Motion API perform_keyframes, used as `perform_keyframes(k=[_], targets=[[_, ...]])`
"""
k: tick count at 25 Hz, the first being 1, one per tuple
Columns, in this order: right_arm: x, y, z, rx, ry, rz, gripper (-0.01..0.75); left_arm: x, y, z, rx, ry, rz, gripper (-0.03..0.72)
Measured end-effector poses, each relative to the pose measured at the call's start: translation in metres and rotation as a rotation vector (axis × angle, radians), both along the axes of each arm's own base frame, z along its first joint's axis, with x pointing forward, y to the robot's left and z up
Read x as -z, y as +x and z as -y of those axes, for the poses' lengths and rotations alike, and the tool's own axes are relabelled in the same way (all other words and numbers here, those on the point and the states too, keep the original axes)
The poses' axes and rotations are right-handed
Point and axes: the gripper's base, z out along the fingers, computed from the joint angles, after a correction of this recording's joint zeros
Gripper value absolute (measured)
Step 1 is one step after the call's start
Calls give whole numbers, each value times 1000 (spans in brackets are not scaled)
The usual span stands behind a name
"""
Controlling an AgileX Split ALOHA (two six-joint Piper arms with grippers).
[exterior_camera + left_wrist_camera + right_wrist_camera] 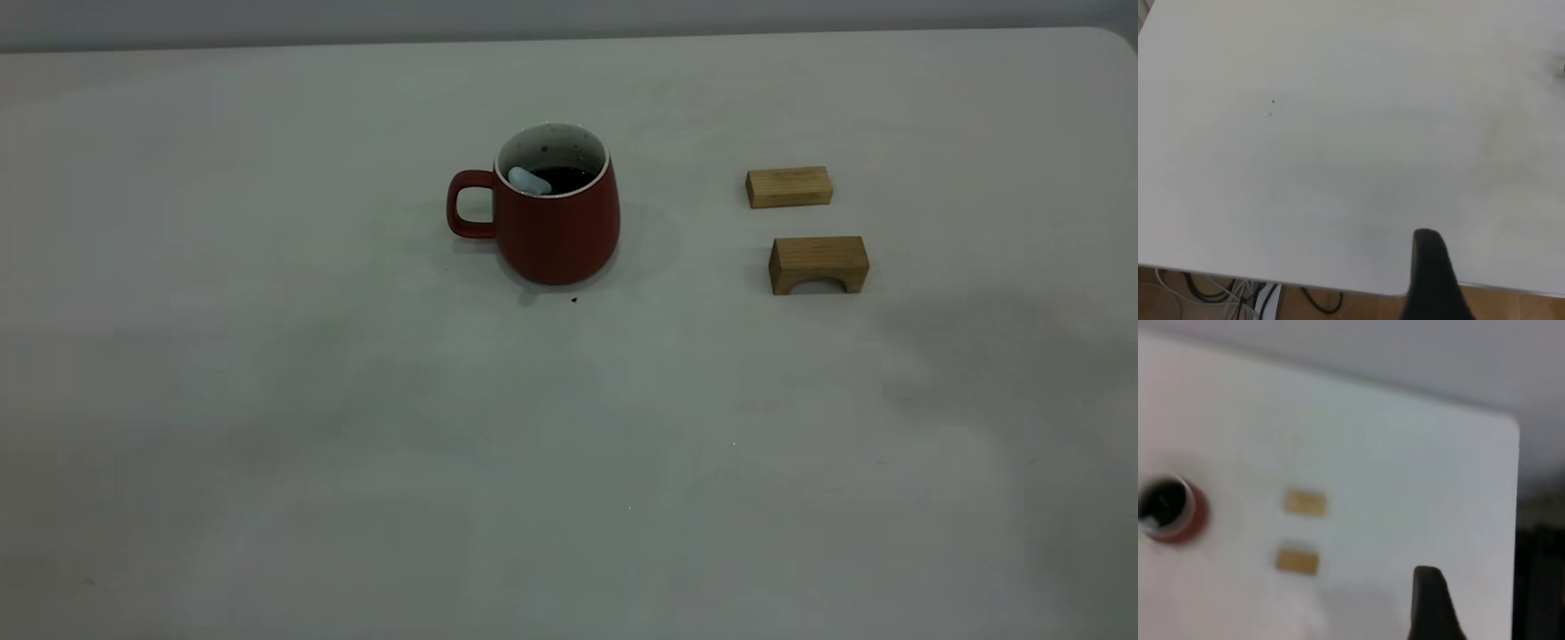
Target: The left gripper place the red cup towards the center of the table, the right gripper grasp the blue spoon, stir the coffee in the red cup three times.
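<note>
The red cup (556, 227) stands upright near the middle of the table (356, 444), its handle pointing left. Dark coffee (569, 178) fills it. The blue spoon (530, 181) rests inside, and only its pale handle shows, leaning on the left rim. Neither arm appears in the exterior view. In the left wrist view a dark part of my left gripper (1426, 241) hangs over bare tabletop near the table's edge, with no cup in sight. In the right wrist view a dark part of my right gripper (1427, 577) hovers well away from the red cup (1179, 517).
Two tan wooden blocks lie right of the cup: a flat one (789, 187) farther back and an arched one (819, 264) nearer. The right wrist view shows both (1305, 503) (1297, 561). Cables (1225, 290) hang below the table's edge.
</note>
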Motion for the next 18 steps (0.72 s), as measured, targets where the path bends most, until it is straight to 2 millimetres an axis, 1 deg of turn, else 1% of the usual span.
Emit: perform_keyframes(k=[2,4,5,8,10,12,13,15,18], targets=[[-22,-35,11,3,37,93,508,0,0,0,0,0,0,551],[-40,-73,28,37,67,187,508,0,0,0,0,0,0,551],[-44,-92,36,57,76,225,506,0,0,0,0,0,0,551],[-37,-136,52,115,85,275,497,0,0,0,0,0,0,551],[-16,-155,55,125,88,252,488,0,0,0,0,0,0,551],[9,-174,57,128,101,218,479,0,0,0,0,0,0,551],[26,-178,57,132,105,183,475,0,0,0,0,0,0,551],[57,-193,58,151,116,145,464,0,0,0,0,0,0,551],[109,-208,56,170,146,74,448,0,0,0,0,0,0,551]])
